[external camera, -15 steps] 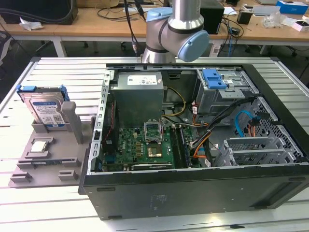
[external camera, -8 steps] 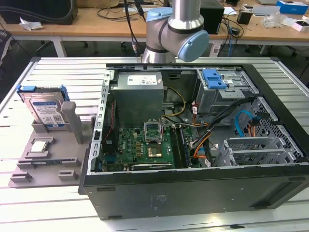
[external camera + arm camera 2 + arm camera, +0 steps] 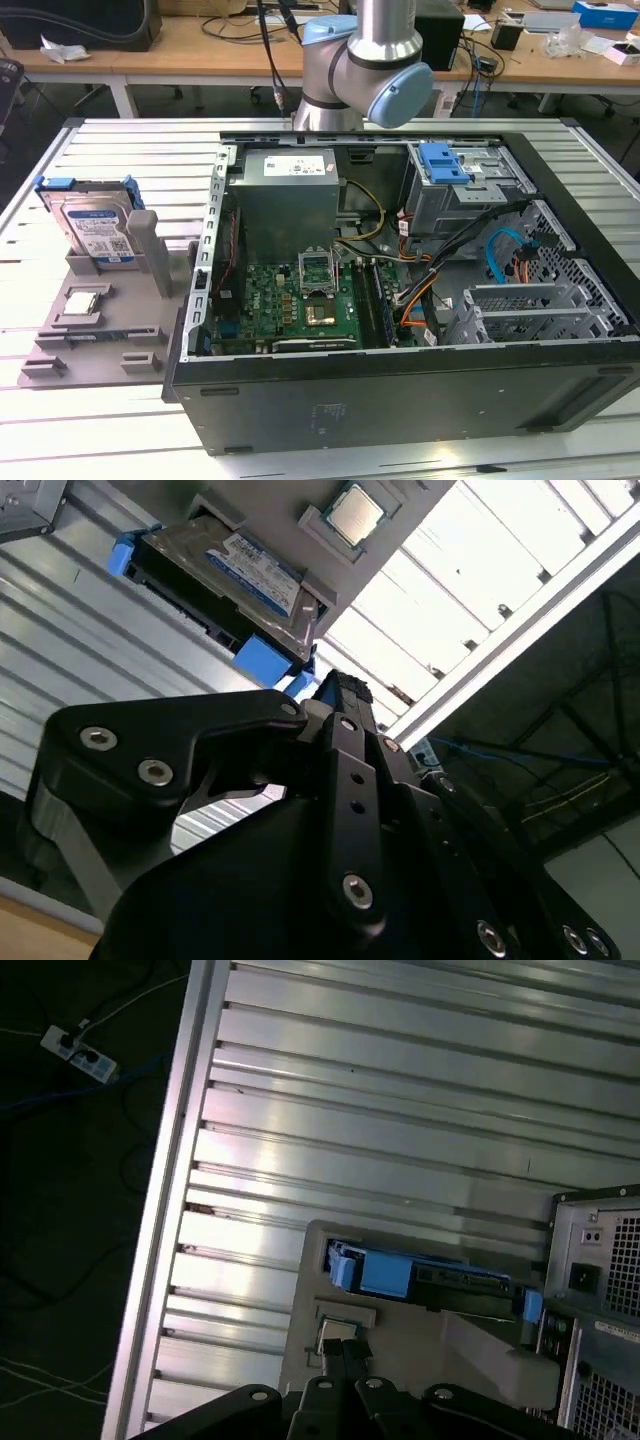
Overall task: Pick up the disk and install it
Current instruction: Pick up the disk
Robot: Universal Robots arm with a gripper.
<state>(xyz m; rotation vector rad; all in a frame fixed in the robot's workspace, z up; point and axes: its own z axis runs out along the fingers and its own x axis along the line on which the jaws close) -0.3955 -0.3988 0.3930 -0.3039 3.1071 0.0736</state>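
The disk stands on edge in a grey holder at the exterior view's left, outside the open computer case. It is silver, with a white and blue label and a blue frame. In the second wrist view the disk lies beyond my black gripper, apart from it. The first wrist view shows the disk edge-on past the gripper. The fingers meet at their tips with nothing between them. The arm rises behind the case.
A small square chip lies in the grey holder in front of the disk. Inside the case, a grey drive cage with a blue latch sits at the back right, beside cables and the motherboard. The ribbed metal table surrounds the case.
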